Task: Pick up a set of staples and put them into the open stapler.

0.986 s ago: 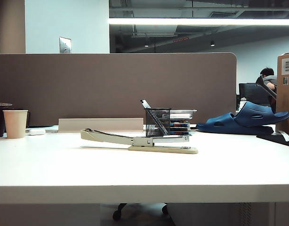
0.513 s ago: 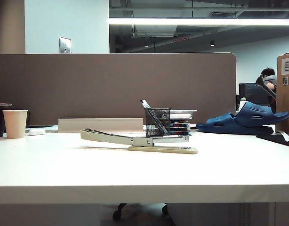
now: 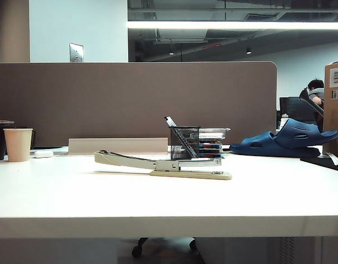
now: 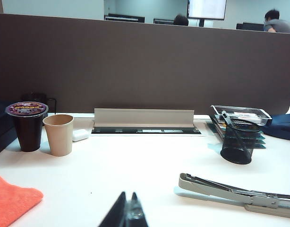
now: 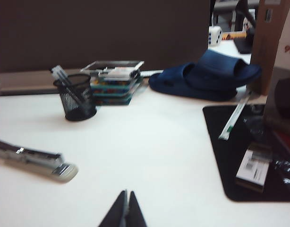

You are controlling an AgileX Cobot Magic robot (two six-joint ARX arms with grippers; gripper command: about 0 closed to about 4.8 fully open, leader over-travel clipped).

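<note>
A: A ceiling strip light [image 3: 235,25] glows bright, and the white bench [image 3: 169,198] looks washed out with glare.
B: The stapler [image 3: 163,163] gives a soft shadow. The right wrist view is blurred; the left wrist view is sharper.

A long beige stapler [image 3: 161,163] lies lengthwise at mid-table [image 3: 169,203], its arm raised toward the left of the exterior view. Just behind it stands a black mesh pen cup [image 3: 184,143], with a stack of clear plastic trays [image 3: 213,142] beside and behind that. A paper cup [image 3: 18,144] stands at the far left, a dark lidded cup [image 4: 27,125] next to it. A blue rubber slipper [image 3: 287,138] rests far right. A brown partition [image 3: 136,102] runs behind everything.
</note>
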